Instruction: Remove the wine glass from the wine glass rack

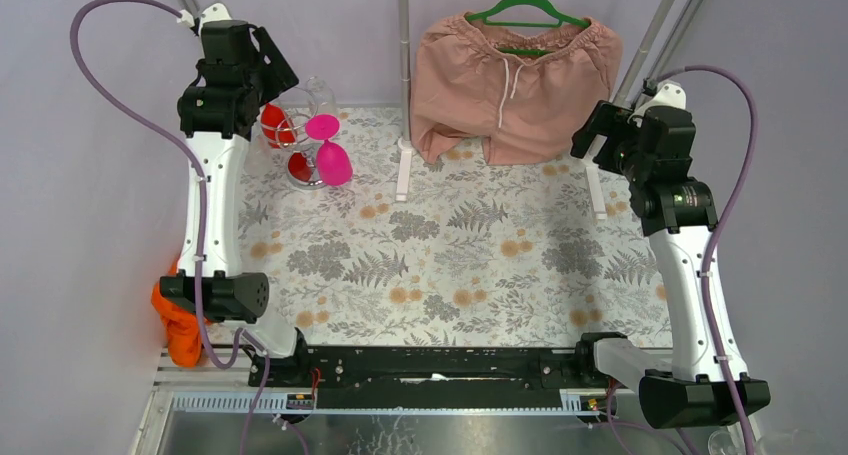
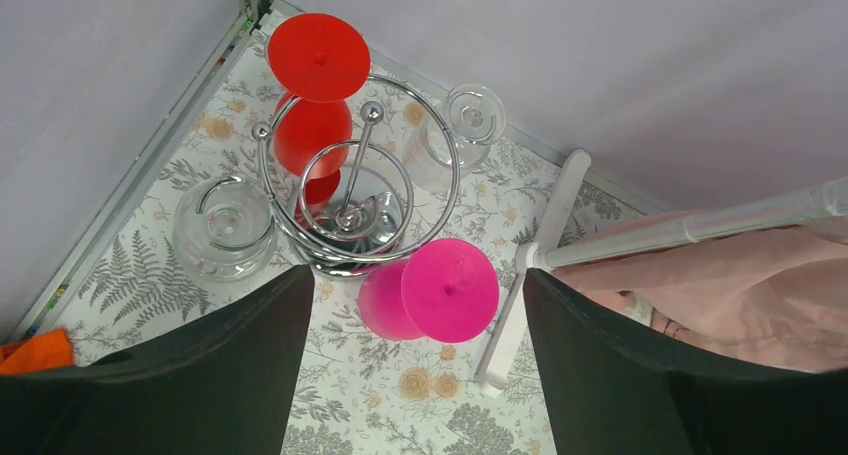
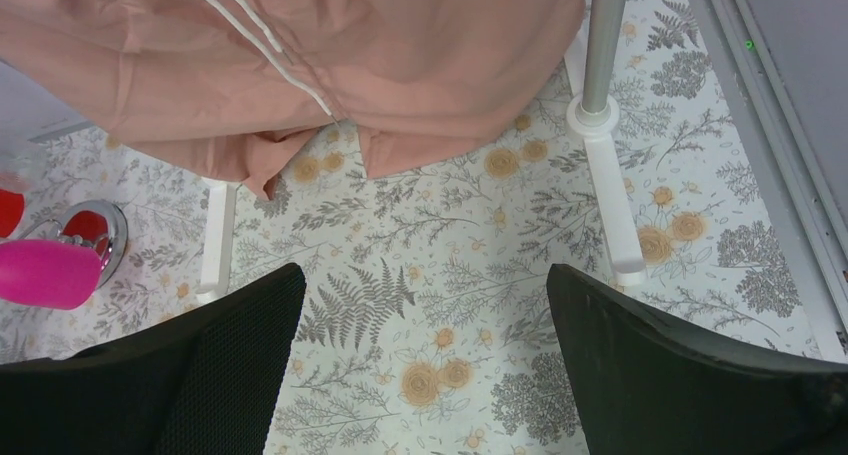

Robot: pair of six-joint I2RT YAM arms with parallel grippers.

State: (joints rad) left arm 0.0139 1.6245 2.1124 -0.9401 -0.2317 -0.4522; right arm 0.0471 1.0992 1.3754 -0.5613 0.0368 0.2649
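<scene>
Hovering above the far left corner of the worktop (image 1: pixel 450 275), the left claw (image 2: pixel 417 285) stands with its two dark fingers (image 2: pixel 200 375) wide apart and nothing between them. The wine glass rack (image 2: pixel 350 200) sits directly below and ahead of it in the left wrist view: chrome wire rings, a central post and a mirror base on the floral covering. Four glasses hang on the rack, feet uppermost. The red wine glass (image 2: pixel 318 57) is on the side toward the corner. The pink wine glass (image 2: pixel 450 290) is on the side nearest the claw, tilted outward. One clear wine glass (image 2: pixel 222 225) hangs to the left and a second clear wine glass (image 2: pixel 470 120) to the far right. None is touched by a finger. The right claw (image 3: pixel 425 275) is also spread open and empty, held over bare worktop on the right side, well apart from the rack. Pink shorts (image 1: pixel 515 85) hang from a green hanger (image 1: pixel 528 10) on a garment rail (image 1: pixel 404 35) at the back centre. An orange cloth (image 1: pixel 178 325) lies at the left edge by the left arm's base.
</scene>
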